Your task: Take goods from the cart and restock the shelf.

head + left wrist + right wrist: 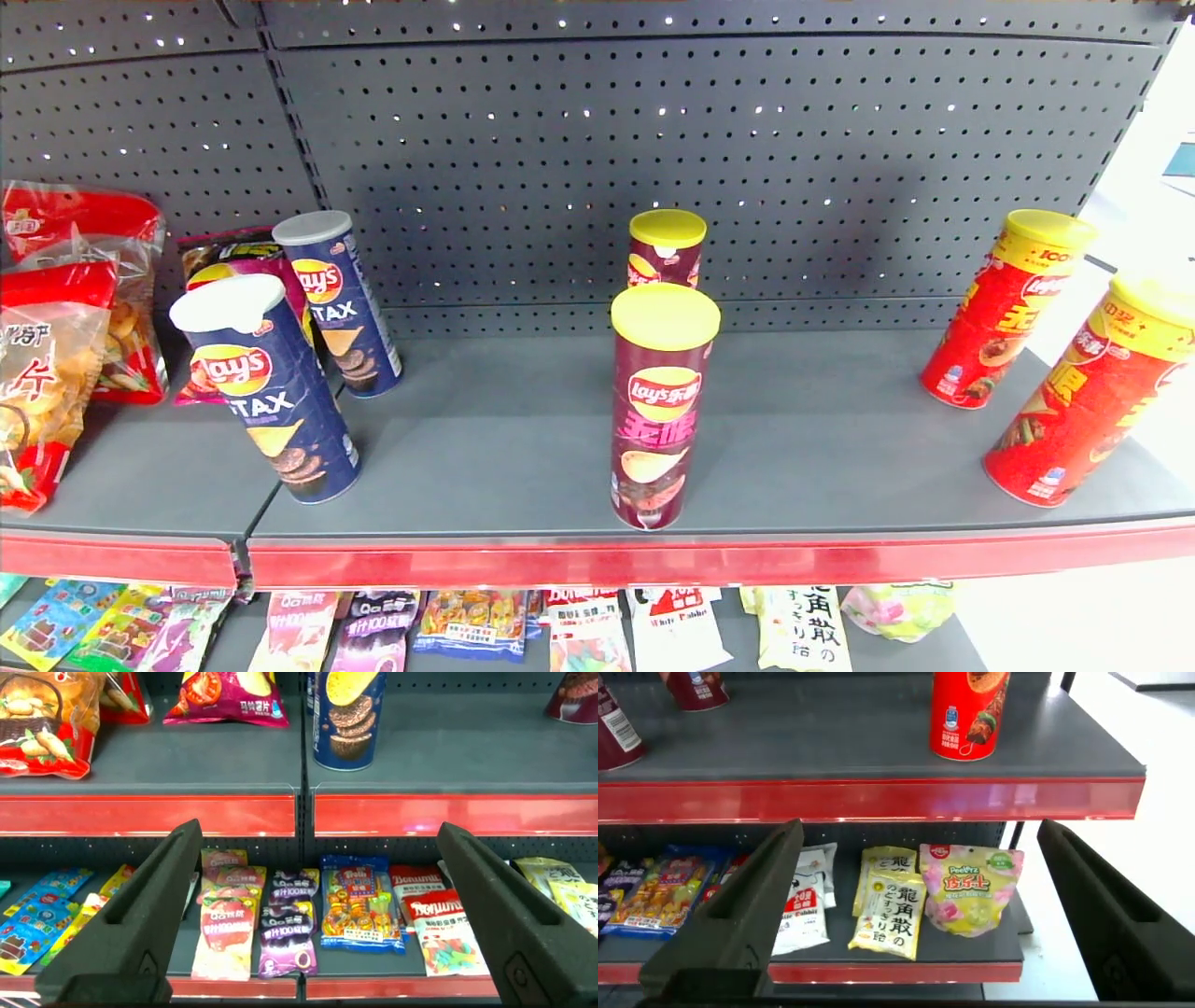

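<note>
Purple chip can [658, 411] with a yellow lid stands at the middle front of a grey shelf [523, 439]; every place below is given from this can.

Left gripper [320, 829] is held level, lower than the can and to its left. Its 2 black fingers [140, 924] are spread wide with nothing between them. Right gripper [922, 826] is posed the same way, lower than the can and to its right, released and empty. Both point at the shelf front.

A red lip [653, 560] runs along the shelf edge just below the can. A dark pegboard [653, 140] rises behind it. Beneath it, a lower shelf [728, 644] carries flat packets [579, 635] laid in a row. Pale floor [1074, 616] shows lower right of the can.

A second purple can [666, 247] stands directly behind it. 2 blue cans [271, 392] stand to its left, one behind the other. Snack bags [56, 308] lie farther left. 2 red cans [1004, 313] stand to its right, near the shelf end. All 6 cans rest on their bases, long axis up and down, lids on top.
</note>
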Motion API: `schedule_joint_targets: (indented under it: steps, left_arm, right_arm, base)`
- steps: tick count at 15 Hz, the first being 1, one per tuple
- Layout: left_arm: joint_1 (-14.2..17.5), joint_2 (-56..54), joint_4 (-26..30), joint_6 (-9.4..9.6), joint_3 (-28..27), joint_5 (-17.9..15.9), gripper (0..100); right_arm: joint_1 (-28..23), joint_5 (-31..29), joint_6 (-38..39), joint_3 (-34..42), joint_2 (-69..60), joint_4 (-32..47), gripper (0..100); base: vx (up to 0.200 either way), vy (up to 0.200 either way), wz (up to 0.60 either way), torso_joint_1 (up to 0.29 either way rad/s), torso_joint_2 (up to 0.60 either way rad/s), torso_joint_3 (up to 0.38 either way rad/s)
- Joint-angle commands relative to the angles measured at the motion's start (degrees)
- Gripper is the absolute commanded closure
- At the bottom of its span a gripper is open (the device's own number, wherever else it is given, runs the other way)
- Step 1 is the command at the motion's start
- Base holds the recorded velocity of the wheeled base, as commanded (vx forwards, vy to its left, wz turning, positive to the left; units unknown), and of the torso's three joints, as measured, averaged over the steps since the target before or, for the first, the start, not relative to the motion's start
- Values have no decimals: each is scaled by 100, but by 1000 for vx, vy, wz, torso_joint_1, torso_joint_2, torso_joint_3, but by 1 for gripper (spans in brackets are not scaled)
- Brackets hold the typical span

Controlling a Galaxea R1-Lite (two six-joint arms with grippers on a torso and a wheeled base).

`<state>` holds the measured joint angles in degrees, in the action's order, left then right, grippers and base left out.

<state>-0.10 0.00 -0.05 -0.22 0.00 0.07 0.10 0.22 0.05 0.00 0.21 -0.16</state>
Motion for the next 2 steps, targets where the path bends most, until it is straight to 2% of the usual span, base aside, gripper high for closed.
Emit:
schedule_joint_targets:
  steps: [1, 2]
  left_arm:
    - [1, 0, -4, -4, 0, 1, 0]
    - [1, 0, -4, -4, 0, 1, 0]
  right_arm:
    - [8, 4, 4, 0, -3, -2, 0]
    - [8, 4, 4, 0, -3, -2, 0]
  base:
    - [0, 0, 0, 0, 0, 0]
    - [0, 0, 0, 0, 0, 0]
